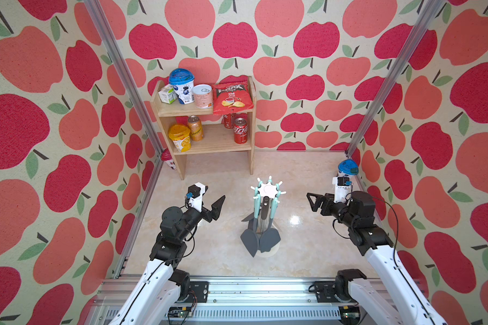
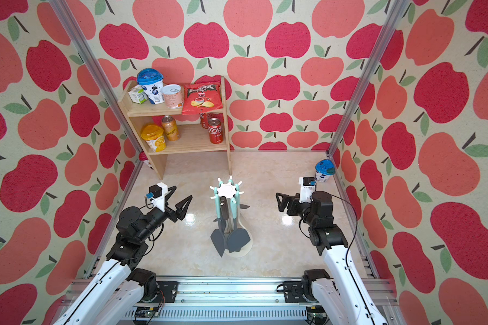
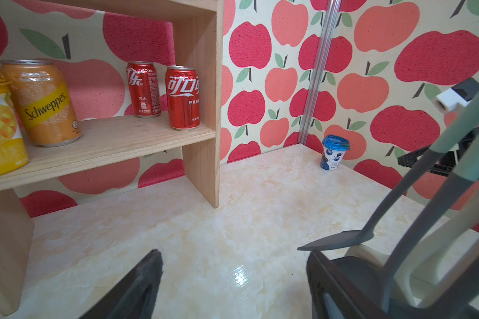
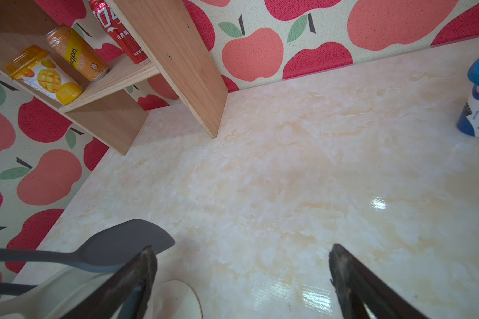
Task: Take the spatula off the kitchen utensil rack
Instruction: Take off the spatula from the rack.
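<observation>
Left gripper (image 2: 184, 192), right gripper (image 1: 309, 201): both spread wide, empty. Grey flat-headed spatula (image 3: 340, 239) just beyond left fingers (image 3: 333, 279); pinch teal handle (image 3: 461, 129), lift off white star-topped rack (image 1: 267, 190) prong.

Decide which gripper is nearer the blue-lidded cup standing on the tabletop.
Right. The right gripper is on the same side of the utensil rack as the cup, jaws open; the left gripper is beyond the rack, far from it.

Marble tabletop (image 1: 307, 174), utensil rack (image 1: 267, 190), shelf (image 1: 217, 139) (wooden), cup (image 1: 348, 167)
</observation>
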Robot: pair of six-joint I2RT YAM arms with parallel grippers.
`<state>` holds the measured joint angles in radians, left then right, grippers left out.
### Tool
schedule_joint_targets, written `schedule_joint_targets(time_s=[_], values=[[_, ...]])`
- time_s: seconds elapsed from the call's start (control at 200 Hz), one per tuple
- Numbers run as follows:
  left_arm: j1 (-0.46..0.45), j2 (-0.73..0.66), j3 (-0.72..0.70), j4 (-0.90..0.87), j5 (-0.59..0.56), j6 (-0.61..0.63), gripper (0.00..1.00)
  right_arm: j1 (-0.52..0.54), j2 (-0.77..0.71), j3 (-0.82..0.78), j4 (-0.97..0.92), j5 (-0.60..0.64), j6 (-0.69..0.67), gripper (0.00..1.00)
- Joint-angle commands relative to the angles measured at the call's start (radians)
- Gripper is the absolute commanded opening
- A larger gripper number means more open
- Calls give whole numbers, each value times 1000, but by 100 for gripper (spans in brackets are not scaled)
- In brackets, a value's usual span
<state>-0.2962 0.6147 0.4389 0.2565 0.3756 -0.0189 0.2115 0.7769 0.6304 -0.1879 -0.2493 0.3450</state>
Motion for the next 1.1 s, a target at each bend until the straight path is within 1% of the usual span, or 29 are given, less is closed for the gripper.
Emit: schedule_joint_targets(time_s=[0.0, 0.165, 0.345, 0.52, 0.61, 0.695, 0.945, 1.05, 1.095], values=[[-40, -58, 20, -48, 36, 37, 84, 37, -14, 45, -67, 19, -15, 99], [-97, -125, 30, -70, 37, 64, 83, 79, -11, 110, -126, 57, -16, 97], [-165, -145, 55, -76, 54, 86, 79, 115, 3, 160, -143, 67, -6, 94], [-240, -153, 90, -54, 75, 101, 77, 124, 15, 178, -140, 67, 7, 93], [-282, -142, 122, -61, 86, 119, 77, 124, 20, 186, -134, 64, 13, 93], [-321, -125, 152, -70, 94, 138, 76, 126, 26, 200, -141, 61, 15, 90], [-448, -38, 223, -74, 95, 194, 74, 150, 32, 254, -169, 64, 9, 86], [-477, -3, 238, -55, 103, 195, 74, 173, 36, 262, -171, 78, 5, 85], [-488, 14, 244, -54, 102, 198, 74, 183, 39, 266, -174, 86, 1, 83]])
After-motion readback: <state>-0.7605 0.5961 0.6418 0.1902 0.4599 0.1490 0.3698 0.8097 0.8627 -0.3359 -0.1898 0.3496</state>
